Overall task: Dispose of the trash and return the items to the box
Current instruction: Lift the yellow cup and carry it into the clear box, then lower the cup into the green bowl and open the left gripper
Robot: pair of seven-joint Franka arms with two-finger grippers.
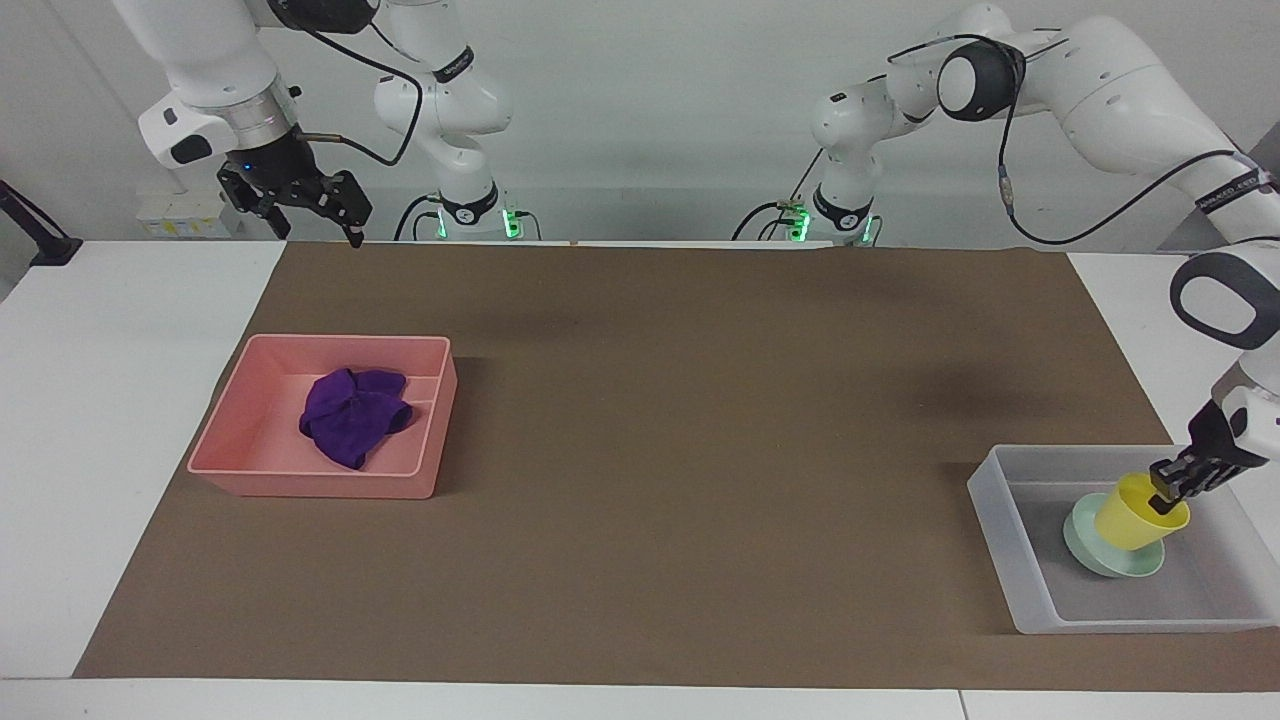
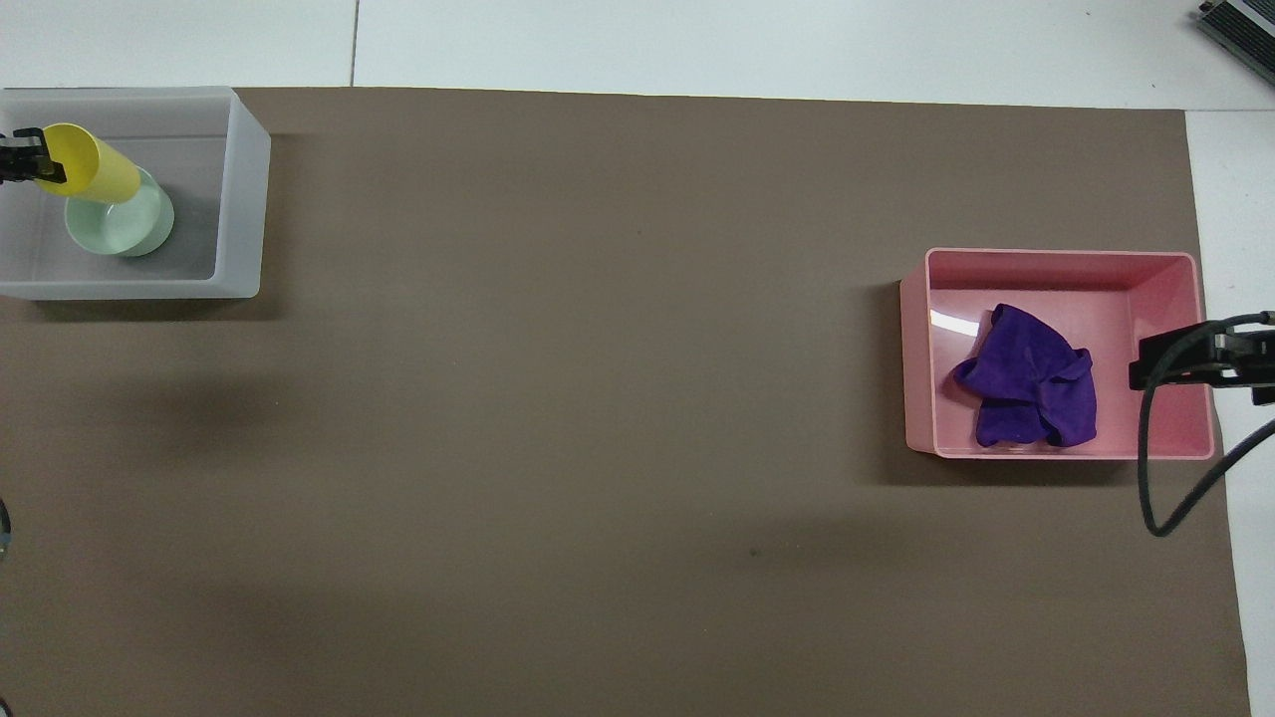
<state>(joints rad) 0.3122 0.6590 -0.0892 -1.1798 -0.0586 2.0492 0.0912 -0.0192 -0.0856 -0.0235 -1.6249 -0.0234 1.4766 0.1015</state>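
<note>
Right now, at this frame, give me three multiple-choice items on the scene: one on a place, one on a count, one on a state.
1. Where does the purple cloth lie?
A. on the brown mat
B. in the pink tray
C. in the translucent box

2. How many things are in or over the translucent box?
A. one
B. two
C. three

3. How is the yellow cup right now?
A. gripped at its rim by the left pincer, over the green bowl
B. standing free on the mat
C. held by the right pincer

Answers: 1 B, the cloth sits bunched inside the pink walls. 2 B, only the cup and the bowl are there. 3 A, the left pincer is shut on the cup's rim above the bowl, while the right pincer hangs open over the pink tray, waiting.
</note>
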